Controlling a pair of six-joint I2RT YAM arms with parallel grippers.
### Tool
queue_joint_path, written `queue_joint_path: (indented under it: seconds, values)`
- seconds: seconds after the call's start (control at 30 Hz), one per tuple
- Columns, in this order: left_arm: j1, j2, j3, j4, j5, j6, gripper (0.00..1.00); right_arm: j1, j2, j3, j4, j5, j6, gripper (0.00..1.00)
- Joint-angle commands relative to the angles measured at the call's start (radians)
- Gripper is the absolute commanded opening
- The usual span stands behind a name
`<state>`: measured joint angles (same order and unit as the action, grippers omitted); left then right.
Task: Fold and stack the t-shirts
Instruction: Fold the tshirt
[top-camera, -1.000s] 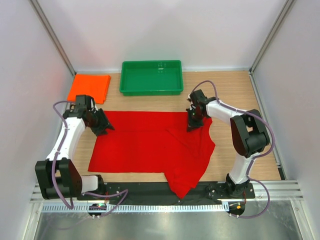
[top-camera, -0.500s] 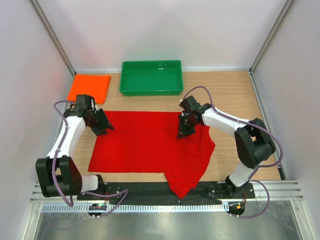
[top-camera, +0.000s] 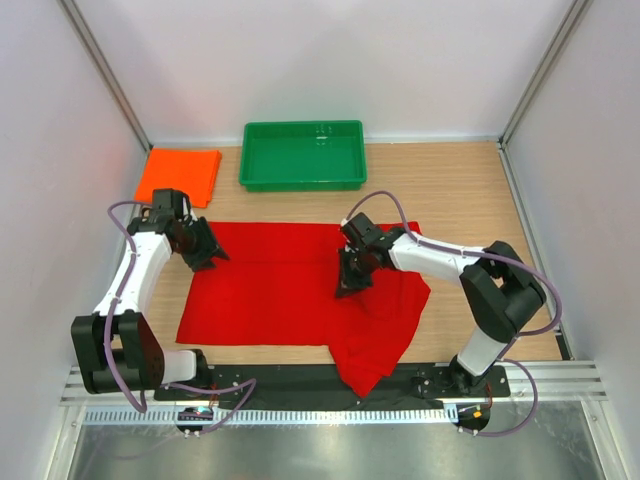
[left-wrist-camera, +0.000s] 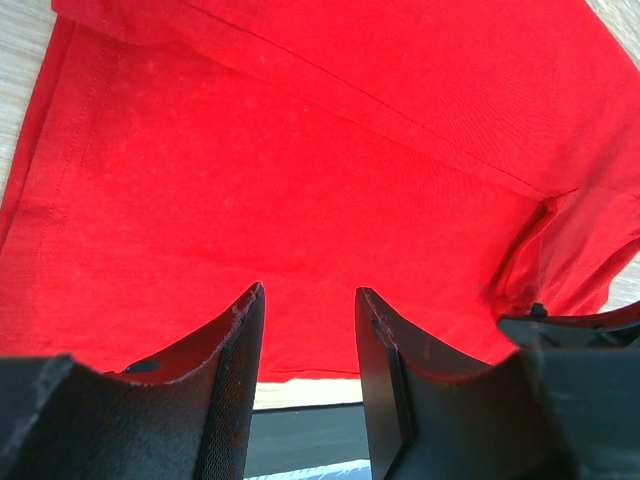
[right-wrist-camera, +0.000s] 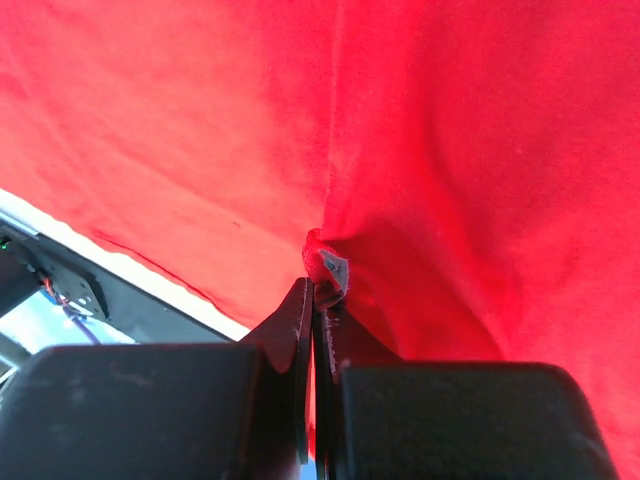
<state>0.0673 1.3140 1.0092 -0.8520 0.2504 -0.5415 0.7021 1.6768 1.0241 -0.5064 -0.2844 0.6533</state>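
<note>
At the near edge of the table (top-camera: 470, 190), a corner of the red shirt (top-camera: 270, 290) droops over onto the black rail (top-camera: 280, 378), loose and unfolded. Farther in, most of that shirt lies spread flat across the middle of the table, with its right side rumpled and doubled over itself.

Over that rumpled part, the right gripper (top-camera: 347, 285) has its jaws pressed together on a small pinch of red cloth; the wrist view shows the fabric pulling into a crease at the fingertips (right-wrist-camera: 312, 300). By the shirt's left edge, the left gripper (top-camera: 208, 255) stands about half open with nothing between its fingers (left-wrist-camera: 235, 370), only flat red cloth beneath them. It does not touch the cloth.

Beyond both, the orange shirt (top-camera: 180, 175) lies in the far left corner as a neat flat rectangle, just beside the green tray (top-camera: 300, 184), which holds nothing.

So the orange shirt looks done. The red one is judged to be at its first fold, the right side being brought toward the middle. Left to do: finish that fold, tidy the hanging corner, fold the shirt down small, and stack the two together.
</note>
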Motion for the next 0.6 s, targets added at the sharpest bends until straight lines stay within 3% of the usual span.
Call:
queue_joint_path:
  seconds: [0.0,0.3,0.4,0.57]
  values:
    - [-0.001,0.007,0.019,0.025,0.012,0.011,0.43,0.016,-0.026,-0.031,0.074,-0.042,0.069,0.05]
    - [-0.001,0.005,0.031,0.018,-0.007,0.031,0.43,0.017,-0.109,-0.018,-0.055,-0.071,-0.061,0.37]
    - [-0.003,0.014,0.037,0.019,-0.008,0.032,0.43,0.014,-0.143,-0.001,-0.115,-0.049,-0.098,0.39]
    - [-0.001,0.039,0.04,0.034,0.001,0.031,0.43,-0.082,-0.175,0.024,-0.197,0.178,-0.08,0.45]
